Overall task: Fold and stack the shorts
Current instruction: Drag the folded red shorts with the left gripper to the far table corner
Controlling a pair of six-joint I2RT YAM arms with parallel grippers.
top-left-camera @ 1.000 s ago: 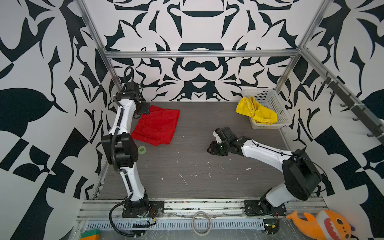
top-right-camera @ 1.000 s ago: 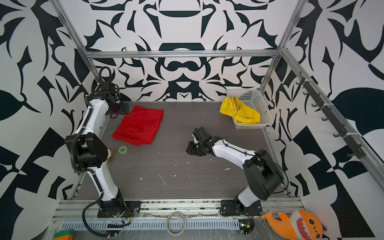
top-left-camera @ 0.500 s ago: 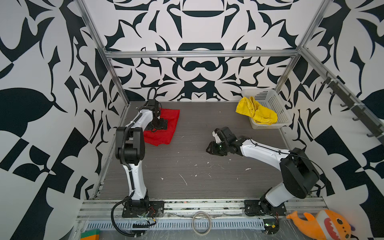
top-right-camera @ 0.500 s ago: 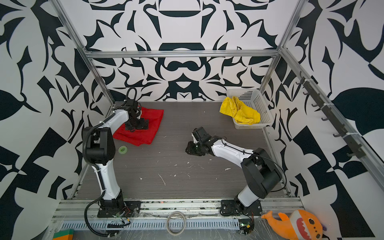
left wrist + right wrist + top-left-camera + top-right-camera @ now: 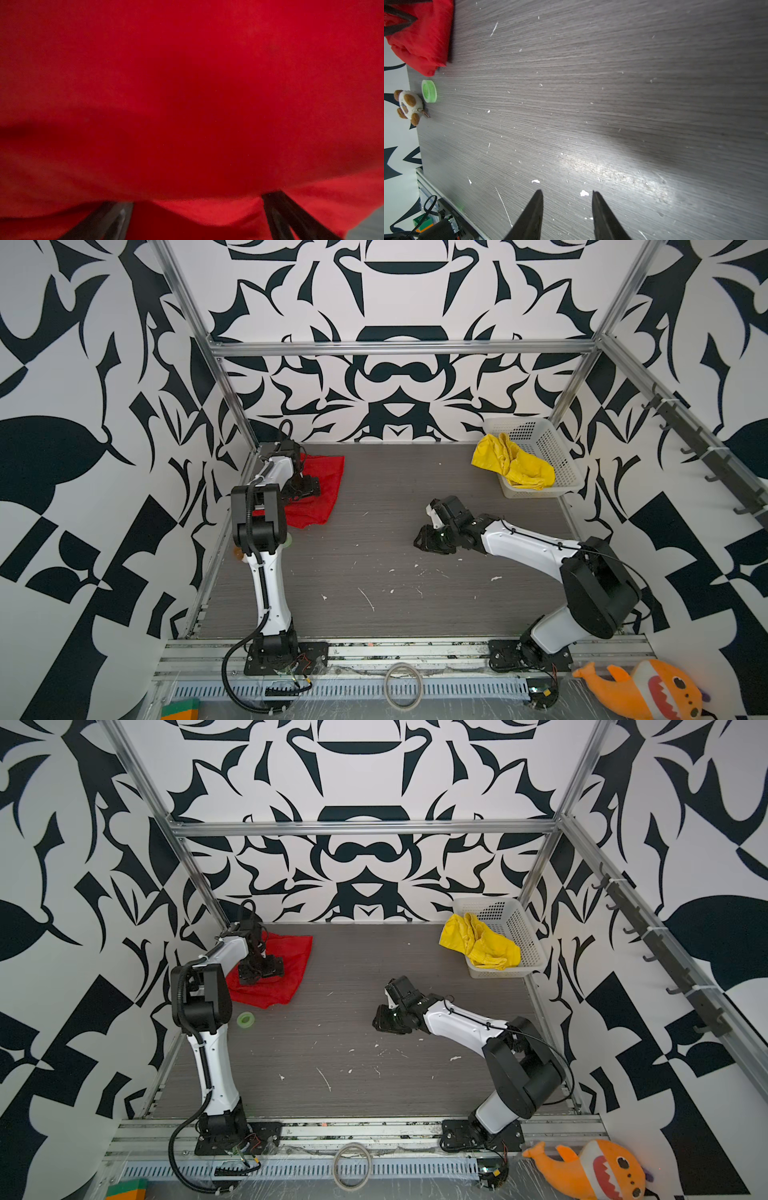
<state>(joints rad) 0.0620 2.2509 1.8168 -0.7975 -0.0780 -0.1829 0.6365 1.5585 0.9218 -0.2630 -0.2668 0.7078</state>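
The left gripper [image 5: 305, 488], spread wide, rests on the bright red fabric shorts [image 5: 328, 475] at the grey wood-grain table's [image 5: 374, 580] far-left corner, crumpled bright yellow shorts [image 5: 515, 466] sit in the far-right white perforated basket [image 5: 544, 439], and the right gripper [image 5: 428, 540] hovers part-open, empty.

No text, label, brand, number or sign could be read in any view. The walls [image 5: 399, 302] carried only an abstract black-and-white pattern, and the red shorts [image 5: 326, 485] showed plain fabric.
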